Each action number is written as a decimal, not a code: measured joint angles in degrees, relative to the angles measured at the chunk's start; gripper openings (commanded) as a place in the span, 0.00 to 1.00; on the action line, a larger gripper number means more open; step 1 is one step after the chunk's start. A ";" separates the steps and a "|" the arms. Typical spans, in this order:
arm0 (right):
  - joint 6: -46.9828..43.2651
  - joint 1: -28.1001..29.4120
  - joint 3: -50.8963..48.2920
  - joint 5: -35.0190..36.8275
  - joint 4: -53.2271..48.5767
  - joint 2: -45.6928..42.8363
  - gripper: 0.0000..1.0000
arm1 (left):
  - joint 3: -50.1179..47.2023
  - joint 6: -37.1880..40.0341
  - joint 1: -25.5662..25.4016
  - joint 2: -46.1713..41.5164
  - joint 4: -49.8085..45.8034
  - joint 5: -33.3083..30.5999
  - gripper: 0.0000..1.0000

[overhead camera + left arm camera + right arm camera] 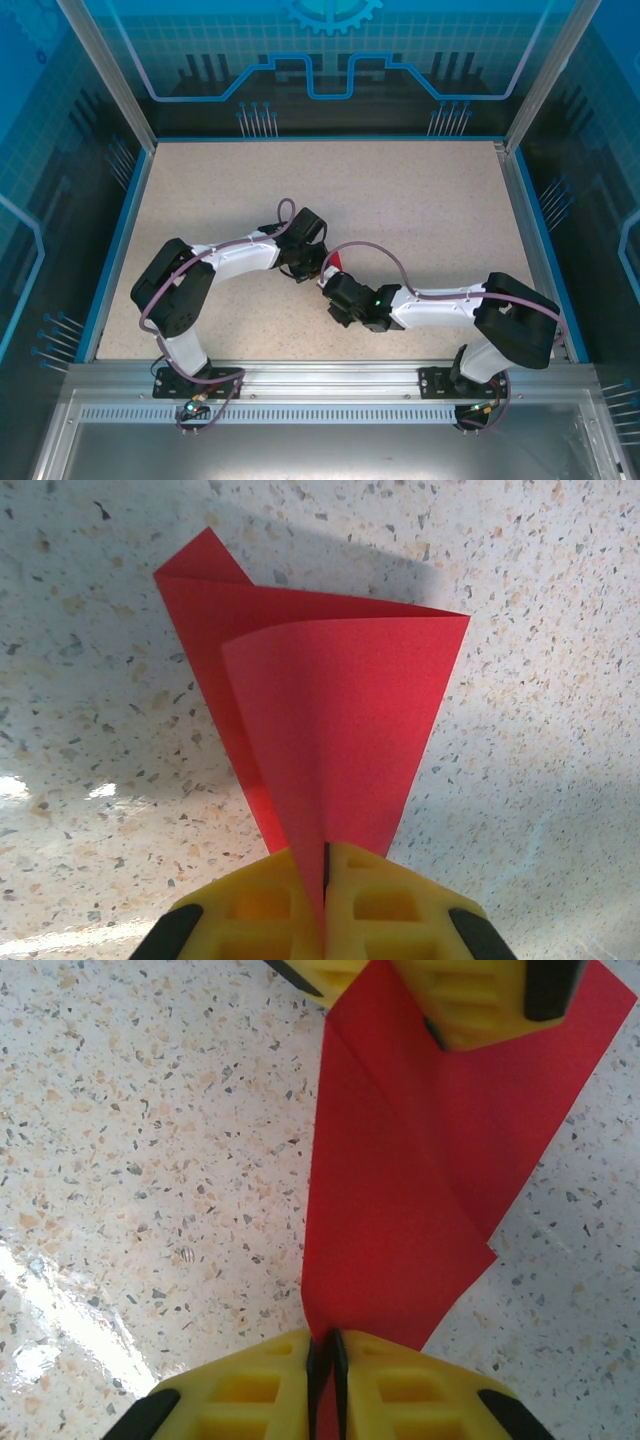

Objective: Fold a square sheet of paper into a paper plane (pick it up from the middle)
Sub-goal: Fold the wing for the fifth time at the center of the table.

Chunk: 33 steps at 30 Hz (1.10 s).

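Sheet location: the thin bright red paper sheet (334, 262) is at the middle of the speckled beige tabletop (420, 190). From overhead it is a small red wedge showing where the two arm tips meet.

Sheet and left hand: the left hand (305, 262) comes in from the left. In its wrist view the sheet (330, 710) rises from between the yellow fingers (260, 905) and fans out wide. It is narrow at the grip and broad at the far edge. A curled front layer lies over a back layer, and one corner pokes out at upper left.

Sheet and right hand: the right hand (330, 288) reaches in from the right and near side. In its wrist view the sheet (400, 1190) runs from its own fingertips at the bottom up to the left hand's yellow fingers (470, 1000) at the top. A long crease runs along the sheet.

Left hand state: the left hand (325, 875) is clenched, fingers pressed together with the paper's narrow end pinched between them.

Right hand state: the right hand (325, 1355) is not yet clamped. Its yellow fingers (250, 1390) are open to a narrow gap, and the sheet's lower tip sits there.

Sheet and tabletop: the sheet throws a soft shadow on the tabletop (540, 780) behind it. I cannot tell whether any edge touches the surface.

Surroundings: blue panels (330, 60) with line graphics wall in the far side.
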 measured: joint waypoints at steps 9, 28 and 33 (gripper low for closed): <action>0.02 0.00 0.13 0.66 0.00 0.28 0.15 | 0.00 0.02 0.00 0.00 0.00 0.00 0.00; -0.02 -1.51 0.57 -0.83 0.48 0.81 0.00 | 0.17 1.49 0.00 -0.02 -0.98 -0.13 0.43; 0.24 -4.55 -0.98 -8.52 2.62 -1.05 0.00 | 0.76 2.82 0.28 -1.90 -3.61 -1.90 0.64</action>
